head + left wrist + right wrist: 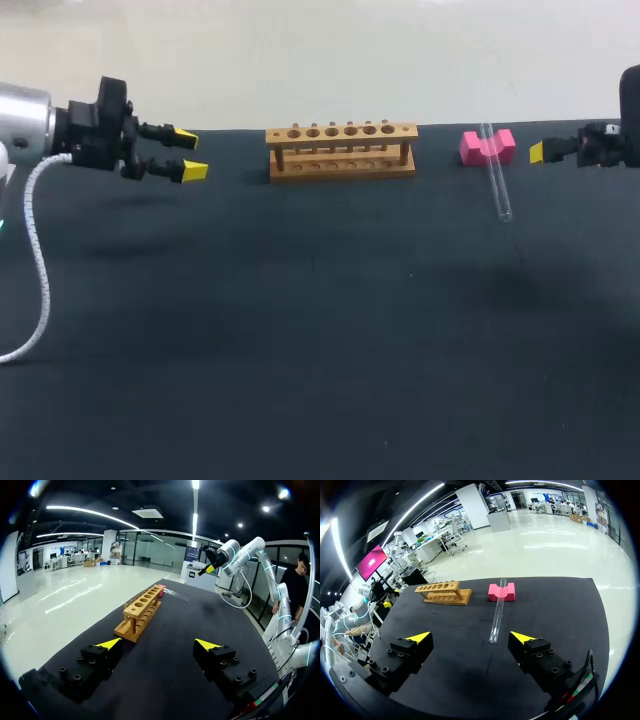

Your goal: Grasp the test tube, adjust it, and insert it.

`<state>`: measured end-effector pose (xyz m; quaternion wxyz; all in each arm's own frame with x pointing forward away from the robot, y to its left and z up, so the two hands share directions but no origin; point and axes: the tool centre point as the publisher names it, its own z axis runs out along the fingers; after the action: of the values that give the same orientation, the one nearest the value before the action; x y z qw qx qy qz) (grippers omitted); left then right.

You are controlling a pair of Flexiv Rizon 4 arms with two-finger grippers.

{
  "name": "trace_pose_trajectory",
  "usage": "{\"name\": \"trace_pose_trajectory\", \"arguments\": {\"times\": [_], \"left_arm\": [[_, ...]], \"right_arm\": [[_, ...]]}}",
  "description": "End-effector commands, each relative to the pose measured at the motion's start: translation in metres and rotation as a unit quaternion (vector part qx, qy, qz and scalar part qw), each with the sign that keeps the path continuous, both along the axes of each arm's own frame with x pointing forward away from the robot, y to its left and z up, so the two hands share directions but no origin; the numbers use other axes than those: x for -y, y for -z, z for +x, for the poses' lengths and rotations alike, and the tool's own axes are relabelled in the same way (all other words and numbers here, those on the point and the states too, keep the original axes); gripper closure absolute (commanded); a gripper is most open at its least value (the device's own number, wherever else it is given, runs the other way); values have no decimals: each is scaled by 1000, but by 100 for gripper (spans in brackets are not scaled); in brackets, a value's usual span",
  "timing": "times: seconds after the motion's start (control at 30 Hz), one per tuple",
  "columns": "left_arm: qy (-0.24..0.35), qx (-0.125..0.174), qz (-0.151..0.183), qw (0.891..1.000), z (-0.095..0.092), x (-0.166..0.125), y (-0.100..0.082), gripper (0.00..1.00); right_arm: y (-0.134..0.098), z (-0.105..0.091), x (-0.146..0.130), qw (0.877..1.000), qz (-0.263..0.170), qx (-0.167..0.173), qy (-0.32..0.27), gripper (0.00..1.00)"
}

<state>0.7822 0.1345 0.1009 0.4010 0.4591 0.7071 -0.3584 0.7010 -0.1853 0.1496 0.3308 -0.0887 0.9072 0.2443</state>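
Clear glass test tube (495, 175) lies in the upper right of the head view, its top end resting in the notch of a pink foam-like block (487, 147) and its rounded end on the matte black table (300, 350). Light wooden rack with six round holes (341, 150) stands empty at upper centre. Left gripper (190, 152) at upper left has its fingers spread and holds nothing. Right gripper (471, 636) is also spread wide, with the tube ahead of it and untouched.
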Motion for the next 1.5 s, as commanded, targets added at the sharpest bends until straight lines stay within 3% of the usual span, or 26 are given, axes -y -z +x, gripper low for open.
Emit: {"name": "trace_pose_trajectory", "arguments": {"times": [0.03, 0.33, 1.5], "left_arm": [[-7, 10, 2, 1000, 14, 12, 9, 0], [5, 22, 3, 1000, 27, 20, 15, 0], [20, 23, 5, 1000, 27, 18, 15, 0]], "right_arm": [[-2, 1, 1, 1000, -2, -5, -2, 0], [-2, 1, 1, 1000, -2, -5, -2, 0], [-2, 1, 1, 1000, -2, -5, -2, 0]]}}
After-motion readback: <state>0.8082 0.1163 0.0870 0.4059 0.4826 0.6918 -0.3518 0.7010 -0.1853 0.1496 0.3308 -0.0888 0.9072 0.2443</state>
